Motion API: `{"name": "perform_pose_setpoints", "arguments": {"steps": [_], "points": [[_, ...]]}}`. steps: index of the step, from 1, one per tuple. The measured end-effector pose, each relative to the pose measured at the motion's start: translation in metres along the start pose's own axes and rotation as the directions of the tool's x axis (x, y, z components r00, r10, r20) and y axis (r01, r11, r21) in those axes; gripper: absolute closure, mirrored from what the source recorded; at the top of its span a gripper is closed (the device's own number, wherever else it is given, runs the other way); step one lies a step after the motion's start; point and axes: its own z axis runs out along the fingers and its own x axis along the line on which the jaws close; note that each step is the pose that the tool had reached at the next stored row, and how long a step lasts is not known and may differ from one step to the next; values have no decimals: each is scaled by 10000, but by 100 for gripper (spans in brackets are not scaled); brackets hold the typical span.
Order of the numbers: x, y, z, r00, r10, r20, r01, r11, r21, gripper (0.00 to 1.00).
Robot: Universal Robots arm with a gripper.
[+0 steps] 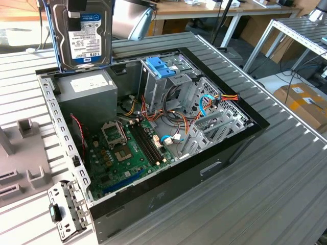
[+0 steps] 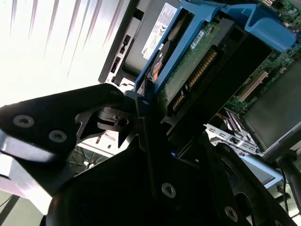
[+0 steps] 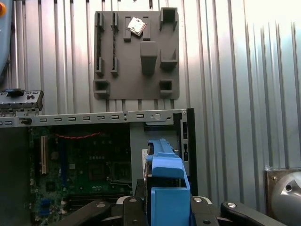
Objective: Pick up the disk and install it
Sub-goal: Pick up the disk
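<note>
Exterior view:
- Disk (image 1: 84, 35) in the upper left of the frame, standing on edge. Its white label with blue print faces the camera, and a blue rail runs down each long side.
- Its lower edge sits just above the far rim of the open computer case (image 1: 153, 204), over the grey power supply (image 1: 84, 92). Whether it touches the rim cannot be told.
- The case lies on its side on a slatted metal table (image 1: 265, 194).
- Inside the case, the green motherboard (image 1: 127, 148) is at frame centre-left.
- A blue drive bracket (image 1: 161, 66) sits at upper centre on top of the metal drive cage (image 1: 214, 117).
- Red, yellow and black cables (image 1: 227, 97) run along the cage.
- A loose metal bracket (image 1: 64, 209) lies on the table at lower left, just beside the case corner.

First wrist view:
- Gripper (image 3: 167, 205) has black jaws closed on either side of the disk's blue rail, clamping it.
- Past the disk are the case rim, the motherboard and the power supply.
- Beyond the case, on the table, lies a grey fixture plate (image 3: 136, 70) with raised blocks. A small silver chip (image 3: 135, 26) rests on it.

Second wrist view:
- The disk's green circuit-board underside and blue rail run out from the closed jaws.
- The power supply's stickered face is just behind, and the motherboard is off to one side.
</note>
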Motion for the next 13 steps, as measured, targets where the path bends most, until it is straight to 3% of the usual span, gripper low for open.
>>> {"name": "perform_pose_setpoints", "arguments": {"steps": [13], "points": [[15, -33, 1, 10000, 0, 0, 0, 10000, -1, 64]]}}
